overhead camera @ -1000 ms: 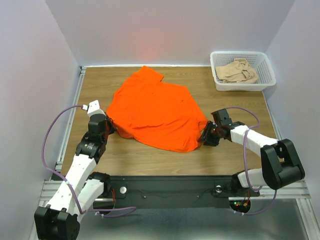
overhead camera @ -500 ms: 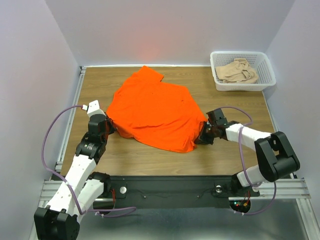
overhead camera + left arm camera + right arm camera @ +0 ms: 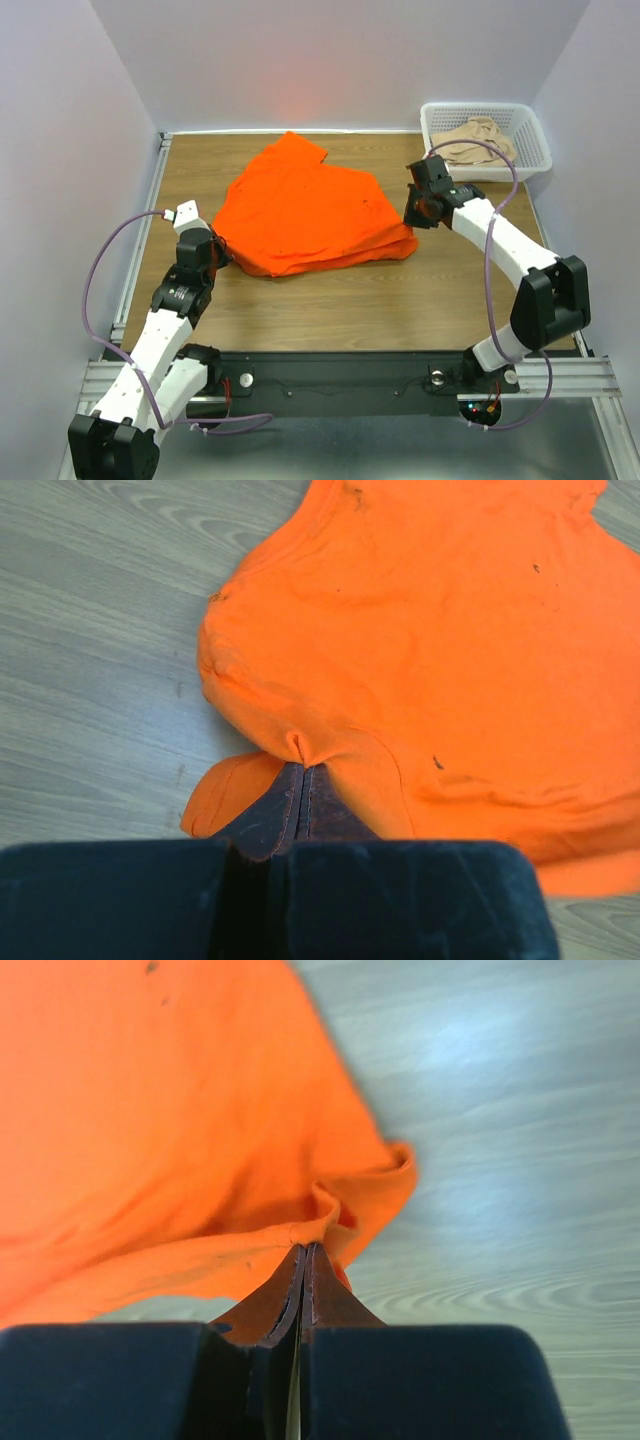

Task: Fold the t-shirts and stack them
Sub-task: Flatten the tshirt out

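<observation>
An orange t-shirt [image 3: 300, 210] lies spread over the middle of the wooden table, its near right part lifted and folded back. My left gripper [image 3: 213, 253] is shut on the shirt's near left edge; in the left wrist view the jaws [image 3: 301, 767] pinch a small fold of the orange t-shirt [image 3: 440, 640]. My right gripper [image 3: 412, 215] is shut on the shirt's right hem corner and holds it above the table; the right wrist view has the closed jaws [image 3: 305, 1247] biting the orange t-shirt [image 3: 150, 1140]. A beige t-shirt [image 3: 476, 141] sits crumpled in the basket.
A white lattice basket [image 3: 530, 130] stands at the back right corner of the table. Grey walls close in the table on the left, back and right. Bare wood [image 3: 330, 310] shows along the near edge between the arms.
My right gripper has closed on the orange shirt's near right corner, then lifted it and carried it back toward the far right, folding the near edge over. The left arm has held still.
</observation>
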Robot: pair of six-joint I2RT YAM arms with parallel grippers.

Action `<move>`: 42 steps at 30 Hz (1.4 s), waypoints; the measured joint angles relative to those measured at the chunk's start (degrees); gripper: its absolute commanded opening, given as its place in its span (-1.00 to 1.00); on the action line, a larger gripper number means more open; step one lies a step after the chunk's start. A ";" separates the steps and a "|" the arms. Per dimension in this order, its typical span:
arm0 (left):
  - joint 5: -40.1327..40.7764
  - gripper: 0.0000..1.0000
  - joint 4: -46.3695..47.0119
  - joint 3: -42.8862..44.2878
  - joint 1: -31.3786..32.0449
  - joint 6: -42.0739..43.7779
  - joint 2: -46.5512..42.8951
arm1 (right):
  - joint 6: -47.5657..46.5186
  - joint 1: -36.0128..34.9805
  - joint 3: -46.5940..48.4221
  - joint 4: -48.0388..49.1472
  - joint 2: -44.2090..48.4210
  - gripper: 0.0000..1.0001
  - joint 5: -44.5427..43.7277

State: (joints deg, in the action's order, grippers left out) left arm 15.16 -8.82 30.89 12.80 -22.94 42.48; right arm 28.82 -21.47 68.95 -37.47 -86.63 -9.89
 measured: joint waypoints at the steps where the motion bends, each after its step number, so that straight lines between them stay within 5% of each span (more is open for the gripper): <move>1: 0.02 -1.00 0.00 0.00 0.00 0.02 0.02 | -0.92 0.00 1.88 -0.72 -1.09 -0.93 -1.62; 2: 0.02 -1.00 0.00 0.00 0.00 0.02 0.07 | -1.70 -0.02 2.95 -1.31 -1.99 -0.79 -2.93; 3: 0.02 -1.00 -0.02 0.00 0.00 0.02 0.09 | -2.12 -0.07 3.48 -1.81 -2.82 -0.42 -3.48; 9: 0.02 -1.00 0.00 0.00 0.00 0.02 0.17 | -2.71 -1.16 2.25 -3.76 -7.76 0.10 -2.16; 12: 0.02 -1.00 0.00 0.00 0.00 0.04 0.24 | -0.72 -1.44 -0.74 -3.87 -6.49 0.19 -1.84; 25: -0.07 -1.00 0.02 0.00 0.00 0.20 0.63 | 16.04 2.05 -18.97 7.58 9.77 0.01 2.12; 42: -0.07 -1.00 0.02 0.00 0.39 0.26 0.63 | 24.15 2.62 -19.34 18.82 3.89 0.11 1.27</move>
State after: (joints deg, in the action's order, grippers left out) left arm 15.09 -8.80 30.89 13.19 -22.68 43.11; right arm 52.97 -18.85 49.60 -18.65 -82.74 -8.62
